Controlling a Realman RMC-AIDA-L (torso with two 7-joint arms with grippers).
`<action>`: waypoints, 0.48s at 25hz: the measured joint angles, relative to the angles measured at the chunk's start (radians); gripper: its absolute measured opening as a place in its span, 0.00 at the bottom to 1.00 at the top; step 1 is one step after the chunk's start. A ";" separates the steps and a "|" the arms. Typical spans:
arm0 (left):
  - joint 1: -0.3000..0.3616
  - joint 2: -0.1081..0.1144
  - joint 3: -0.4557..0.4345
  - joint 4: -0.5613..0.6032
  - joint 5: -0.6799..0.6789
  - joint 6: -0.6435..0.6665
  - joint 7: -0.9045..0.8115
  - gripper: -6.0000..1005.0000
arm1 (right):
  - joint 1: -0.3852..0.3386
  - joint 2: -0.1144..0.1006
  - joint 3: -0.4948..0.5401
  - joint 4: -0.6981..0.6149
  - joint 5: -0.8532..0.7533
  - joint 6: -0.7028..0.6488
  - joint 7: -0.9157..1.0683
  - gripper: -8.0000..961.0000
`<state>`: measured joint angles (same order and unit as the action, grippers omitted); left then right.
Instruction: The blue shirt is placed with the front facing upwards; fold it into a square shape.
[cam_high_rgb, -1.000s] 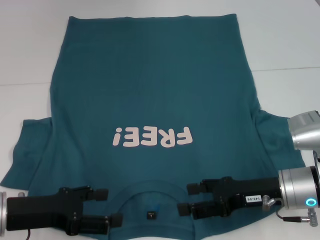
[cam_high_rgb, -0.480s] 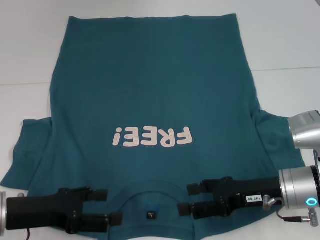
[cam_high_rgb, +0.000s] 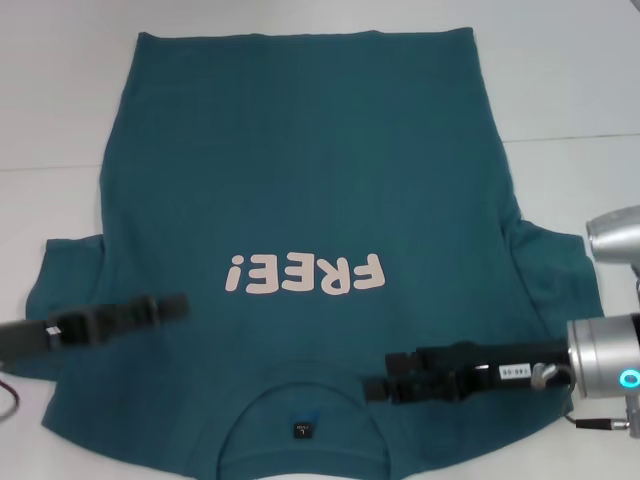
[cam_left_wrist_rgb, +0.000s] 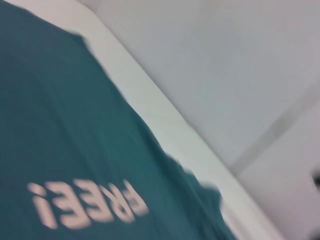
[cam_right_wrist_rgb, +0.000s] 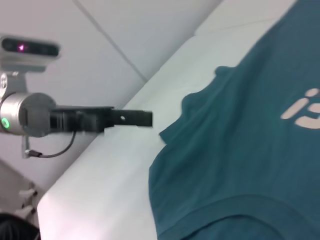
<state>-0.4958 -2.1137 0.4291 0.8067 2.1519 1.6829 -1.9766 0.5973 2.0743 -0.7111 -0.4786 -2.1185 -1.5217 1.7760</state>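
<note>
The blue shirt lies flat and face up on the white table, with pink "FREE!" lettering and the collar with its dark neck label nearest me. My left gripper is blurred and edge-on, above the shirt's left shoulder by the left sleeve. It also shows in the right wrist view, above the table beside the sleeve. My right gripper is edge-on, just right of the collar, low over the shirt. The shirt also shows in the left wrist view and the right wrist view.
The white table shows bare around the shirt on the left, right and far sides. A seam line crosses it. The shirt's hem lies at the far side. Both sleeves spread out sideways.
My left gripper has left its place beside the collar and swung up and away over the left shoulder, now turned edge-on. My right gripper has turned edge-on and drawn slightly right.
</note>
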 joint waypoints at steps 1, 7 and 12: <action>-0.002 0.002 -0.028 -0.001 -0.002 -0.018 -0.047 0.95 | 0.000 -0.001 0.006 -0.009 0.000 -0.006 0.022 0.95; -0.001 0.024 -0.101 -0.032 -0.037 -0.123 -0.304 0.94 | 0.004 -0.001 0.035 -0.068 0.020 -0.038 0.131 0.95; -0.002 0.046 -0.134 -0.090 -0.038 -0.221 -0.386 0.94 | 0.006 -0.024 0.038 -0.091 0.058 -0.046 0.204 0.95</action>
<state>-0.4978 -2.0679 0.2950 0.7171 2.1139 1.4614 -2.3630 0.6032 2.0505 -0.6733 -0.5694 -2.0602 -1.5680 1.9798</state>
